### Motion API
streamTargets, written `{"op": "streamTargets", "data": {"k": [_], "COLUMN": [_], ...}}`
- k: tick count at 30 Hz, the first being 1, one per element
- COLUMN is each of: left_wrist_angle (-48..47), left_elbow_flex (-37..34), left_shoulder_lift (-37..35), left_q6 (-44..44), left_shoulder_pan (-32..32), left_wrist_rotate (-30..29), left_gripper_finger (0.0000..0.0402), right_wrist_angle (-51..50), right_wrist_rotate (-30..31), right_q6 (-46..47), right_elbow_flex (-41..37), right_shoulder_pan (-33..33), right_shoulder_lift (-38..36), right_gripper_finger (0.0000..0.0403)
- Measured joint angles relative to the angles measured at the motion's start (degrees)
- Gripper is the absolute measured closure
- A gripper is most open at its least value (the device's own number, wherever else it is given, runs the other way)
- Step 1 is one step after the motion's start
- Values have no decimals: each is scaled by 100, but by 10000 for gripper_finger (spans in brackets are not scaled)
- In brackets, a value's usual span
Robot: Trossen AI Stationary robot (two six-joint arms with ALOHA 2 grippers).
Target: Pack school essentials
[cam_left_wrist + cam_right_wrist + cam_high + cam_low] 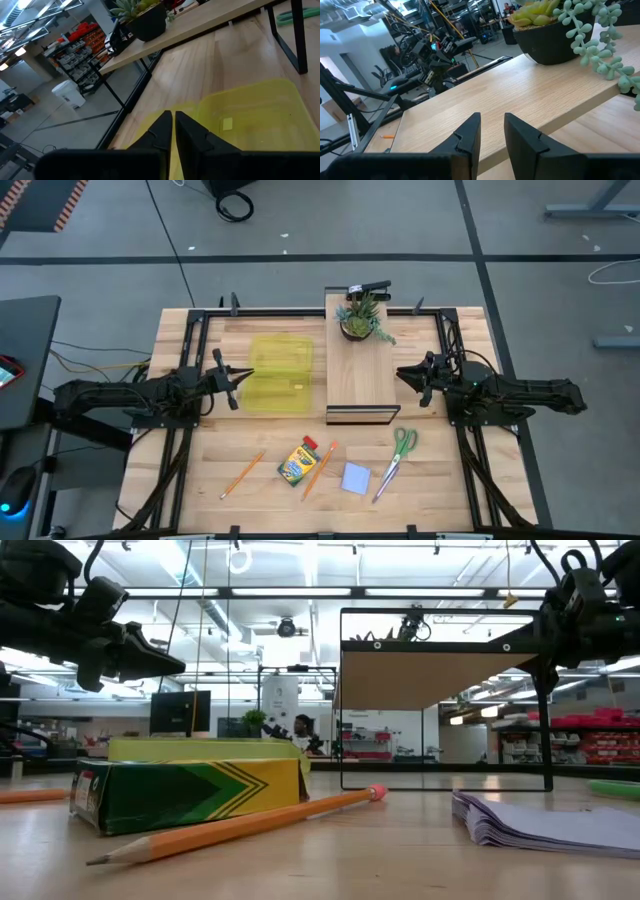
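Now we see the left tool (243, 374) hanging over the left edge of the yellow case (277, 374), its fingers (162, 131) pressed together and empty. Our right tool (405, 374) sits by the right side of the raised shelf (358, 370), above the board, fingers (470, 131) a little apart with nothing between them. A potted plant (360, 318) stands at the shelf's far end.

All the school things lie on the bench (450, 480) along its near edge, none in the case. From left to right: one pencil (242, 475), the crayon box (298, 462), a second pencil (318, 469) just beside the box, the blue note pad (356, 478), and the scissors (394, 460), handles toward the shelf. Both tools are well apart from these.
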Motion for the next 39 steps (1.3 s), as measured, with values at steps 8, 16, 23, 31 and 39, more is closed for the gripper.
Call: {"op": "streamTargets", "data": {"k": [8,16,23,31,39], "left_wrist_angle": [0,162,544,-342,-1943], "left_elbow_flex": [0,0,6,585,1285], "left_shoulder_lift": [0,2,0,257,935], "left_q6": [2,-1998,-3841,-4350,-4699], "left_shoulder_pan": [0,-2,2,-195,-512], "left_wrist_rotate": [0,436,1205,2045,1908], "left_gripper_finger": [364,374,370,373,335], "right_wrist_angle": [-1,-1,-1,-1,-1], "right_wrist_rotate": [-1,0,1,2,-1], "right_q6": [0,0,0,0,0], "right_elbow_flex": [0,0,0,0,0], "right_shoulder_pan": [-1,1,1,1,1], "right_shoulder_lift": [-1,-1,2,-1,2], "right_gripper_finger": [310,310,310,310,310]}}
